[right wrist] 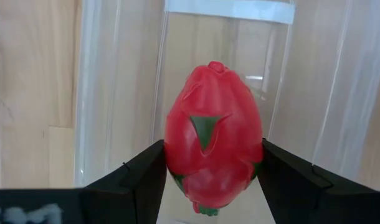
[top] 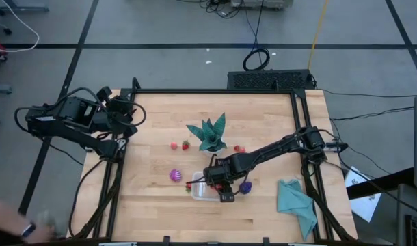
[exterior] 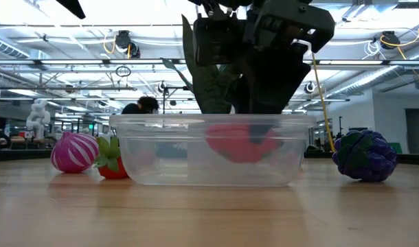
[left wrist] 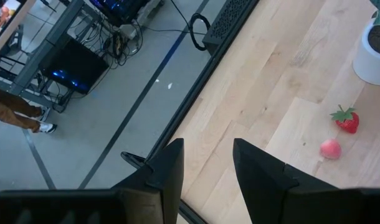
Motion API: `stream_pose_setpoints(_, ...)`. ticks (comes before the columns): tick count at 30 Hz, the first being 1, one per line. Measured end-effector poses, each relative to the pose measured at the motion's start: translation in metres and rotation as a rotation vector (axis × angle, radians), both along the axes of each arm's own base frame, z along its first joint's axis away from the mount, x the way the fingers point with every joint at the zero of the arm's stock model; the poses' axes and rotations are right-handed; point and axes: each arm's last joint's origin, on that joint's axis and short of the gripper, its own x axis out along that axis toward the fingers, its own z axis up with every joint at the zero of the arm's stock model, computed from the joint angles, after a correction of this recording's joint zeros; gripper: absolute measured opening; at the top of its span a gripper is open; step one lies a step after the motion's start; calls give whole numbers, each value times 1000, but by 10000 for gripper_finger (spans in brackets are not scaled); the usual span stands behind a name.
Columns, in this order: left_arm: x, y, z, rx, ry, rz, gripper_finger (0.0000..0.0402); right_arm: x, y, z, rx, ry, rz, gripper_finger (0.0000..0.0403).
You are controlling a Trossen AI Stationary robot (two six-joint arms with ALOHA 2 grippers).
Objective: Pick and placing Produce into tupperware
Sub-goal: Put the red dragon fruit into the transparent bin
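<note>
High view: right gripper (top: 225,193) over tupperware (top: 200,189), hiding its contents; pink-purple ball (top: 175,175), dark purple piece (top: 245,186), potted plant (top: 210,134), teal cloth (top: 297,205) nearby.
Low view: red piece (exterior: 242,143) inside the tupperware, off its floor.
Left wrist view: left gripper (left wrist: 207,163) partly open, empty, at the table's edge.
Right wrist view: fingers (right wrist: 142,176) clamp the red piece.

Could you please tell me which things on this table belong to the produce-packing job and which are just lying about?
Job: tupperware; red fruit held by right gripper; pink-purple ball; strawberries; dark purple piece.
Lying about: potted teal plant; teal cloth.
</note>
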Motion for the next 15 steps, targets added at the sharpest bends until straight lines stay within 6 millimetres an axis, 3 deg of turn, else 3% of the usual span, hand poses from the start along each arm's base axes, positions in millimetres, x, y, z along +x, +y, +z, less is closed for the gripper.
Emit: stream_pose_setpoints(15,0,0,0,3,4,-3,145,2,-1,1,4,-20,-4,217)
